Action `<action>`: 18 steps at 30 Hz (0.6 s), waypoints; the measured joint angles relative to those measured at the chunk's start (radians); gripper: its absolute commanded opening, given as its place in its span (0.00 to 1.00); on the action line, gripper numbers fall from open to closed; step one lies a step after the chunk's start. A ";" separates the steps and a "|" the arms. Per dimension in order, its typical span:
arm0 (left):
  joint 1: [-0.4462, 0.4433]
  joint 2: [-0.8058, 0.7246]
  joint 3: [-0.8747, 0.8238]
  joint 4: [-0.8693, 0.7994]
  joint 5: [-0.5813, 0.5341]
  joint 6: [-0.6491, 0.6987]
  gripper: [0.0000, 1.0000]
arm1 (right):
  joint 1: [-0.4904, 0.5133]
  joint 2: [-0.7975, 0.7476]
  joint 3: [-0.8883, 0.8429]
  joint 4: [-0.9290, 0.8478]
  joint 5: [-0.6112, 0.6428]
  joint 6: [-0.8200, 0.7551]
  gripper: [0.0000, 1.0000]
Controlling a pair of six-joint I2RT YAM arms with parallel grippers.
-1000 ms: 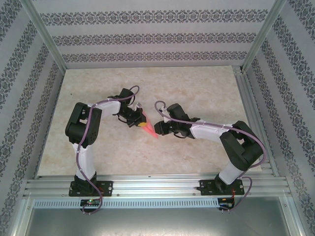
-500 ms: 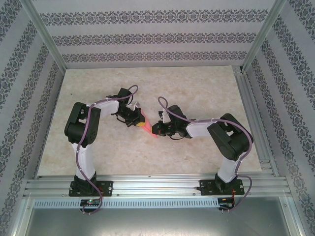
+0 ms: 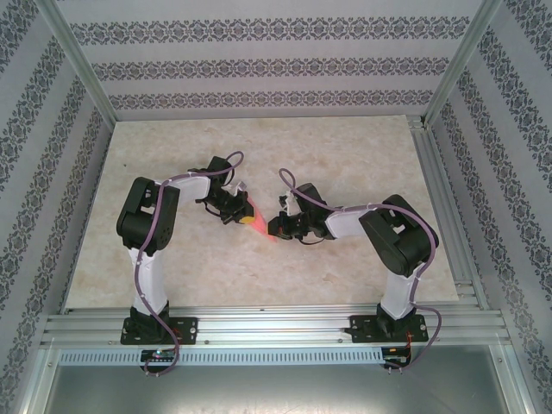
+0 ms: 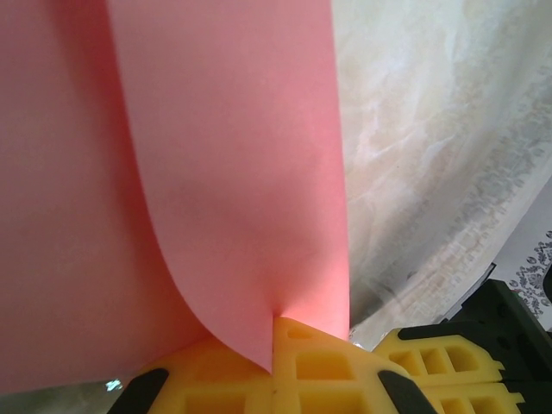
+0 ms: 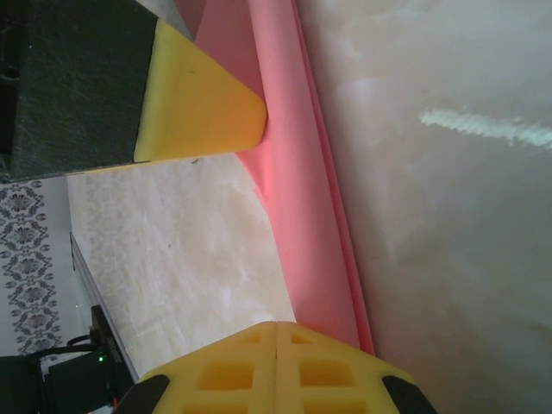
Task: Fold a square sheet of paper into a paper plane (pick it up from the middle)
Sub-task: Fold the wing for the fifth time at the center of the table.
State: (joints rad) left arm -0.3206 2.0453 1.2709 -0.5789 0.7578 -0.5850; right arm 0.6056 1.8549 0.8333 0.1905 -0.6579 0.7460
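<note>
**Well, both claws are on the pink paper, mid-table**

So, standing by the rig, this is what I see. The left gripper [image 3: 247,216] is clamped fully closed, and the pink paper [image 3: 264,229] comes straight out of the seam between its yellow pads. The left wrist view makes it obvious. The left gripper [image 4: 274,366] has its two pads pressed flat together, and the pink paper [image 4: 216,172] rises from that seam in a curved flap over a flatter layer behind. That one is definitely a grasp.

The right gripper [image 3: 278,226] is squeezed closed too. From its own camera, the right gripper [image 5: 276,349] shows no gap between the pads. The pink paper [image 5: 302,172] runs as a long narrow folded strip down to one pad and slips behind it. I honestly can't tell whether it is actually pinched there or just touching. At the far end of the strip, the left gripper's fingertip [image 5: 203,108] sits against the paper.

Pose-wise, the left arm rises from its base at the near edge, elbows out to the left, then reaches right. The right arm mirrors it, with a high elbow on the right and the forearm stretching left and low. The two claws end up nearly nose to nose over the middle of the marble-look table [image 3: 345,155], with the paper bridging them just above the surface.
</note>
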 measured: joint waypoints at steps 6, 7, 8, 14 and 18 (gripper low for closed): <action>0.000 0.000 0.011 -0.022 -0.001 0.014 0.00 | -0.018 -0.027 0.000 -0.006 -0.016 0.005 0.05; 0.001 0.000 0.013 -0.024 0.000 0.017 0.00 | -0.026 -0.029 0.000 0.005 -0.023 0.013 0.05; 0.002 0.000 0.013 -0.026 -0.001 0.021 0.00 | -0.031 -0.029 -0.001 0.014 -0.028 0.020 0.05; 0.008 0.001 0.016 -0.049 -0.004 0.037 0.00 | -0.041 -0.028 -0.001 0.026 -0.034 0.031 0.05; 0.010 0.001 0.025 -0.059 -0.004 0.041 0.00 | -0.041 -0.016 0.005 0.012 -0.036 0.030 0.05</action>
State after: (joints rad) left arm -0.3103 2.0460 1.2961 -0.6380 0.7536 -0.5438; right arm 0.5648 1.8385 0.8387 0.2028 -0.6937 0.7761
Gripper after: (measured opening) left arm 0.064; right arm 0.046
